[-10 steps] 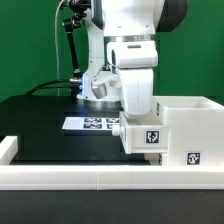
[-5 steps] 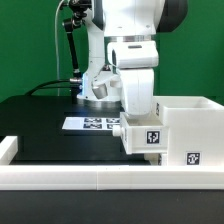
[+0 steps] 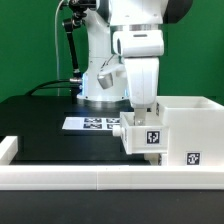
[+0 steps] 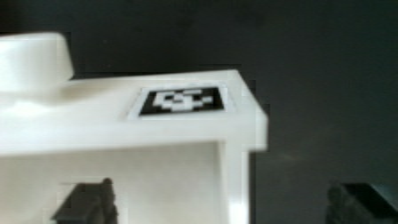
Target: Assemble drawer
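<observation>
The tray (image 3: pixel 146 134) sits part-way in the open face of the box housing (image 3: pixel 188 130) on the bench. End effector (image 3: pixel 143 103) hangs above it, spread, seemingly holding nothing. Next: lift away from the tray.

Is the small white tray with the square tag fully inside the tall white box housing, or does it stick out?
It sticks out: the small white tray projects from the housing toward the exterior view's left, its tagged face exposed.
</observation>
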Motion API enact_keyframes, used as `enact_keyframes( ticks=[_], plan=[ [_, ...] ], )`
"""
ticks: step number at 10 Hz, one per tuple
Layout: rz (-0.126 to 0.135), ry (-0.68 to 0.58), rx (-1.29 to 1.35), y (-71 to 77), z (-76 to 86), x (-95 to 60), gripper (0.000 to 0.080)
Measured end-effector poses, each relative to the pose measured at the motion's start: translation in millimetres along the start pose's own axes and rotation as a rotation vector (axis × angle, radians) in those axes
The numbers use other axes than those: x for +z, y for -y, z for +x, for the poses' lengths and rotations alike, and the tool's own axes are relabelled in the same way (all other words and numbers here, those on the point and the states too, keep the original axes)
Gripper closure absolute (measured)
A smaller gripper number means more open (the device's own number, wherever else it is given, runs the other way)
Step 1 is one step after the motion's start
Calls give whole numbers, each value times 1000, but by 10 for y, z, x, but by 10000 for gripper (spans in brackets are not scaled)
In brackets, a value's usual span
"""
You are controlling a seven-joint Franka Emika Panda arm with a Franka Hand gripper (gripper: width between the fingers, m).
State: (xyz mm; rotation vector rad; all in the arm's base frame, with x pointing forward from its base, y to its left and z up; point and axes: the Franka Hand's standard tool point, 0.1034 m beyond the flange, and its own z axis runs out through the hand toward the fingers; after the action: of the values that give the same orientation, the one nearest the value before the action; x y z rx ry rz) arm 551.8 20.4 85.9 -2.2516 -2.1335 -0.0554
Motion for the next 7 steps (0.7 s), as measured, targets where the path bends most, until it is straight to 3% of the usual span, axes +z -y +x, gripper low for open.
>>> enact_keyframes(
  ticks=[1,3,5,7],
  plan=[
    [2,8,2,-22,-46,-113,163],
    [0,19,-8,-124,-242,-282,154],
    [-4,19,-13,-208,-461,-303,150],
    [-1,14,-13,-201,-492,-284,150]
  ],
)
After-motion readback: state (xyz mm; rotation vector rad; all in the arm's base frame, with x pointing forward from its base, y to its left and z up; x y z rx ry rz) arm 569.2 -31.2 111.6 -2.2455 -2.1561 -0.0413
